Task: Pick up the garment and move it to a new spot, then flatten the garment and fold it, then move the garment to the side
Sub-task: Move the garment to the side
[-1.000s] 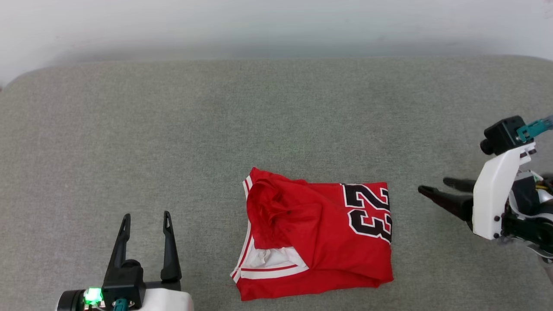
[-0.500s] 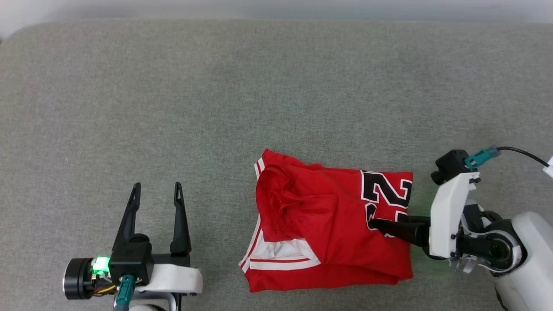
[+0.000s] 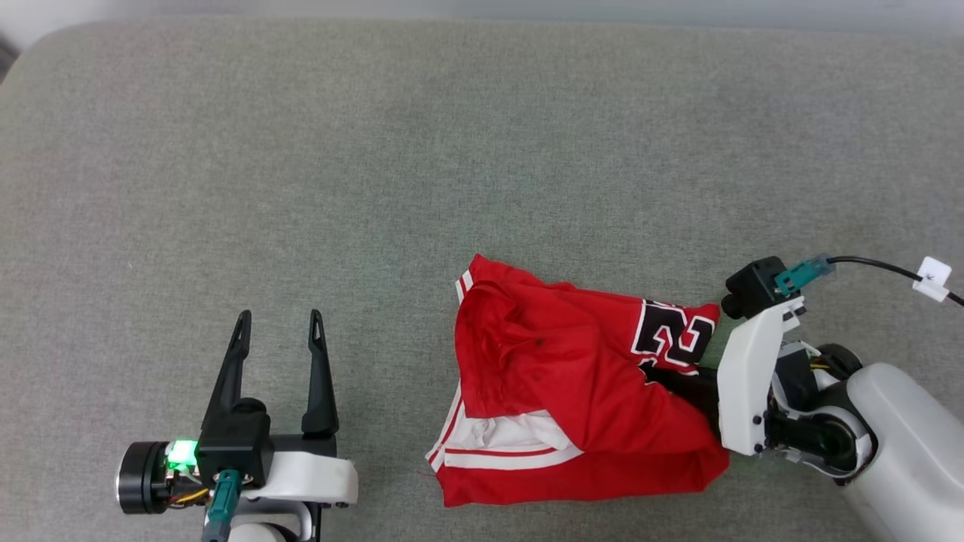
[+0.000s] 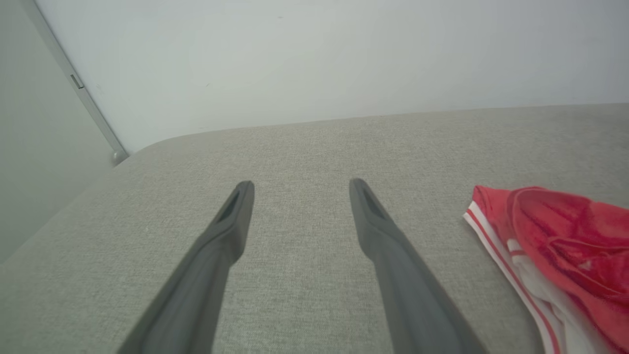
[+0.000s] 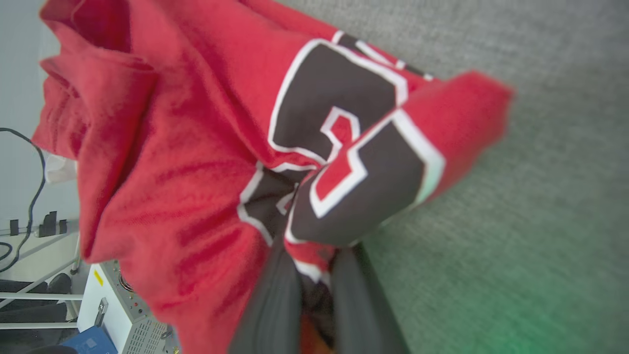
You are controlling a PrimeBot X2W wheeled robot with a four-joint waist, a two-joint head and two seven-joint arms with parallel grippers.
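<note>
I have the right gripper [image 3: 672, 382] clamped on the garment [image 3: 572, 391]; in the head view only one of its two dark fingers shows, running in over the cloth's right edge to the numerals, so that view alone does not tell me how they stand; the right wrist view does: the fingers sit close together with a bunch of red and white-edged cloth pinched between them, and the black numeral print puckers up just beyond the tips; the rest of the red cloth spreads away ahead of that gripper and to its left in that view, blurred at the edges. The same view shows, past the cloth's far side, a dark cable [image 5: 30, 162] and a white vented box [image 5: 115, 314] on the floor, and a green glow on the grey cushion [image 3: 376, 188] beside the fingers. The left gripper [image 3: 279, 316] is spread wide and holds nothing; it sits over bare cushion with the garment off to its right, apart from it; a green light [image 3: 181, 453] glows on its wrist. The left wrist view shows the striped trim and white sleeve edge of the garment out beyond the right-hand finger without touching it, and ahead of the fingertips the cushion's rounded far edge against a pale wall [image 4: 295, 59]; the head view shows the folded garment whole, its striped edge turned toward the left gripper, its printed end at the right gripper.
</note>
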